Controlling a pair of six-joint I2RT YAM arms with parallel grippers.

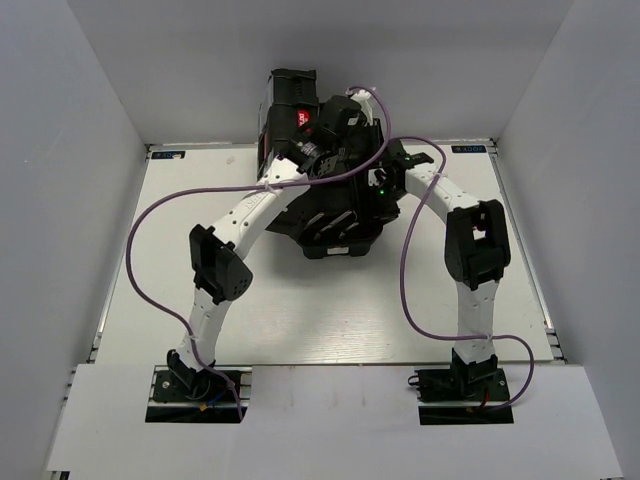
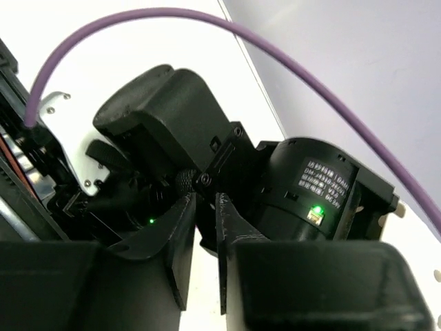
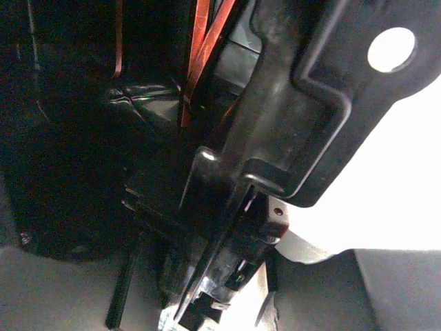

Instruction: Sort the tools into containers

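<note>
Left end effector [image 2: 205,215] nearly closed, empty, right end effector [image 1: 365,200] grip state unclear, thin reddish rods [image 3: 200,48] inside black toolbox [image 1: 340,240]

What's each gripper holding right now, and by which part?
Left gripper: nothing; its fingers are almost together, with only an empty slit between them. Right gripper: cannot be told; its camera shows only the toolbox plastic close up.
</note>
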